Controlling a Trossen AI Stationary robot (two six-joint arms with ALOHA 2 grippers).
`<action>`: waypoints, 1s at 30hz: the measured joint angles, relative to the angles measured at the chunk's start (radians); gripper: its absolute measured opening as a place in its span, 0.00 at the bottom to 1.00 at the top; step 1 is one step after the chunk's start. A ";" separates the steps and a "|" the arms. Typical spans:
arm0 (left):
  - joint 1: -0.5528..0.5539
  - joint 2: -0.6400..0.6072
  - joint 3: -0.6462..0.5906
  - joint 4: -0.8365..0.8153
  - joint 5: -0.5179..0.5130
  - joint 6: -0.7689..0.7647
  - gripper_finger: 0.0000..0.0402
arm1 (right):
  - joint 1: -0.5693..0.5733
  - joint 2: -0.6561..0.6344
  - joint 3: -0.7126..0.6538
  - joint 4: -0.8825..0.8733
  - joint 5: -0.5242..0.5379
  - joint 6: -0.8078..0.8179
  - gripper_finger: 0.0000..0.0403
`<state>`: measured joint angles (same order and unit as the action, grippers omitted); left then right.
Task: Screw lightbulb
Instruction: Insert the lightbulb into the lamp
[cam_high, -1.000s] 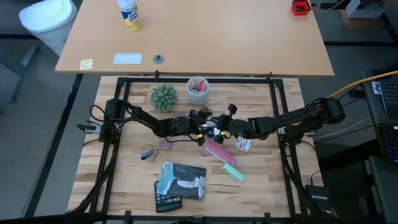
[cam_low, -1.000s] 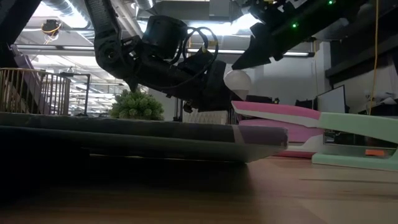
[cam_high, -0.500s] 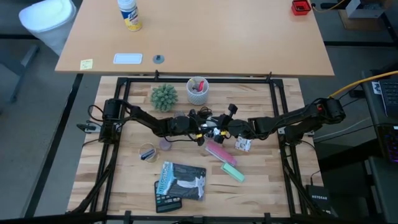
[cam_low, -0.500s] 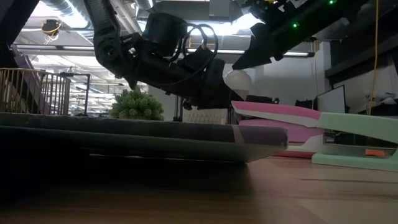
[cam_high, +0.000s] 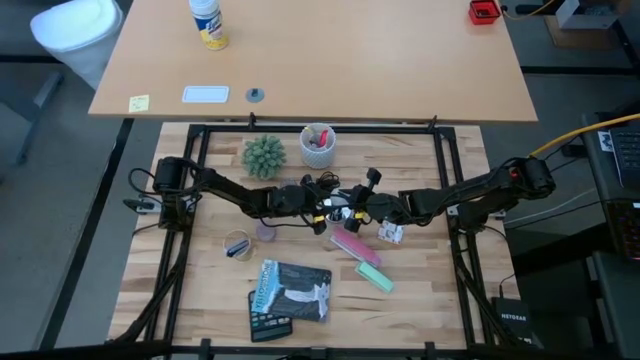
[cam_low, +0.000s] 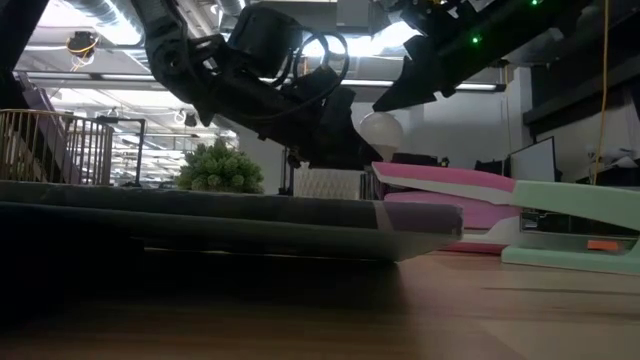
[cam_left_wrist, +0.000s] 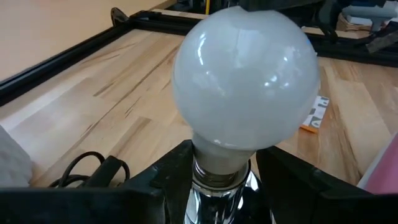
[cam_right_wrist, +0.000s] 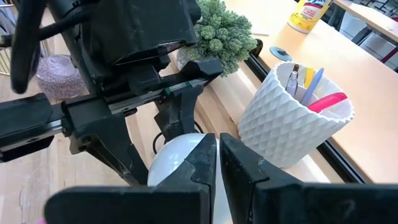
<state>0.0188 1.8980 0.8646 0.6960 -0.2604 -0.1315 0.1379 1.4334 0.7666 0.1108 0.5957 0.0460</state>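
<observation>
Frosted white glass fills my left wrist view: the lightbulb (cam_left_wrist: 245, 74) stands right in front of my left gripper (cam_left_wrist: 224, 155), with its silvery screw base sitting down in the shiny socket (cam_left_wrist: 217, 202). My left gripper is clenched around the bulb's neck, one finger on each side.

My right gripper (cam_right_wrist: 219, 149) comes from the other side and meets the bulb at its round top. Its two fingers are almost pressed together with only a thin slit between them, and I see nothing pinched in there. The tips seem to rest on the glass, but I cannot be sure.

What has changed in the last second? In the low view my left wrist has lifted and turned a little, and the cable loop on it has swung along. The bulb has stayed in the same spot, up off the tabletop between my two grippers.

I think this means I am twisting the bulb into the socket while my right gripper steadies it. The bulb looks partly in, so some turning is likely left.

The white cup of pens (cam_right_wrist: 292, 124) stands beyond my right gripper, well out of the way.
</observation>
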 joint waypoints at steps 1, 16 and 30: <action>0.000 0.000 0.000 0.000 0.000 0.000 0.41 | 0.000 0.000 0.000 0.000 0.000 0.000 0.07; -0.009 0.000 0.001 -0.009 -0.003 0.001 0.41 | -0.001 0.002 -0.001 0.017 0.022 -0.003 0.07; -0.012 0.000 0.001 -0.040 -0.002 0.008 0.41 | -0.024 0.002 -0.001 0.023 0.015 -0.001 0.07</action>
<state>0.0066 1.8977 0.8658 0.6563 -0.2619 -0.1230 0.1144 1.4349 0.7658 0.1333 0.6109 0.0450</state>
